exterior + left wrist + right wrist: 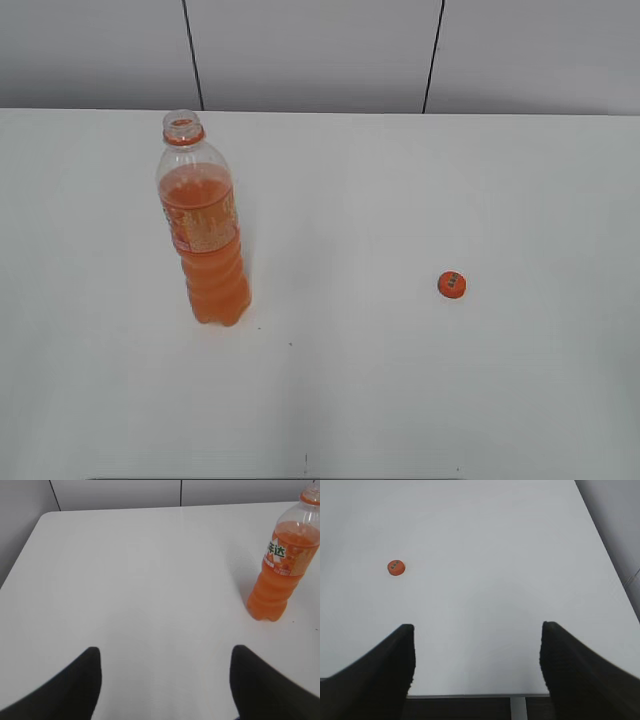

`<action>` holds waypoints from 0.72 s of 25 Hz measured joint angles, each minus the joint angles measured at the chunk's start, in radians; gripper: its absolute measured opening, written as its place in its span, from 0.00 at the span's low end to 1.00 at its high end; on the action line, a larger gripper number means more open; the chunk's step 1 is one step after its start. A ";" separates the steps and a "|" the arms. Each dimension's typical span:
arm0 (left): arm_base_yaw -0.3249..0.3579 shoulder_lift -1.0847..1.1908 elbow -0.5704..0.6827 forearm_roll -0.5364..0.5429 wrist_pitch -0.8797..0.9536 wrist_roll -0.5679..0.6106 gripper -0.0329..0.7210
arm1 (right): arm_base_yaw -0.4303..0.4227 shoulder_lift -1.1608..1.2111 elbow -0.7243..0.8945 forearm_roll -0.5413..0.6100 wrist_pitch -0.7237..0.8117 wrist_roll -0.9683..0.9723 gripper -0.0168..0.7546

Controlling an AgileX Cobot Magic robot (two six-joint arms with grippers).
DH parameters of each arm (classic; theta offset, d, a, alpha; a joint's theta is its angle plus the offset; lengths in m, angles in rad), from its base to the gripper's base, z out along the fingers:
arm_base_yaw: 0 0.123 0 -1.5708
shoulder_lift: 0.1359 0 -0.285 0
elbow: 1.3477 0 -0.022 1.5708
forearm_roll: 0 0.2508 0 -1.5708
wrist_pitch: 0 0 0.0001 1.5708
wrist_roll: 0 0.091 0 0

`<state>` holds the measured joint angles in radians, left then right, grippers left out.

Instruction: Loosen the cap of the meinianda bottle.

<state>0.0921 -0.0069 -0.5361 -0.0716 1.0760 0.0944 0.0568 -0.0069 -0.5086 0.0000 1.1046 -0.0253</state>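
The meinianda bottle (205, 235) stands upright on the left of the white table (400, 400), its mouth open with only the orange neck ring on it. It also shows at the right edge of the left wrist view (282, 562). The orange cap (452, 284) lies flat on the table to the right, apart from the bottle; it also shows in the right wrist view (396, 567). My left gripper (165, 662) is open and empty, well to the left of the bottle. My right gripper (477, 640) is open and empty over the table's front edge. Neither gripper shows in the exterior view.
A grey panelled wall (320, 50) runs behind the table. The table's left edge (27, 545) shows in the left wrist view, its right edge (610, 565) and front edge in the right wrist view.
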 joint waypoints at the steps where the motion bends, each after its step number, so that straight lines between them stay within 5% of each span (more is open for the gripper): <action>1: 0.000 0.000 0.000 0.001 0.000 0.000 0.69 | 0.000 0.000 0.000 0.000 0.000 -0.001 0.78; 18: 0.000 0.000 0.000 0.001 0.000 0.000 0.69 | 0.000 0.000 0.000 0.000 -0.004 -0.001 0.78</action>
<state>0.0921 -0.0069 -0.5361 -0.0706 1.0759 0.0944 0.0568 -0.0069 -0.5082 0.0000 1.1010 -0.0262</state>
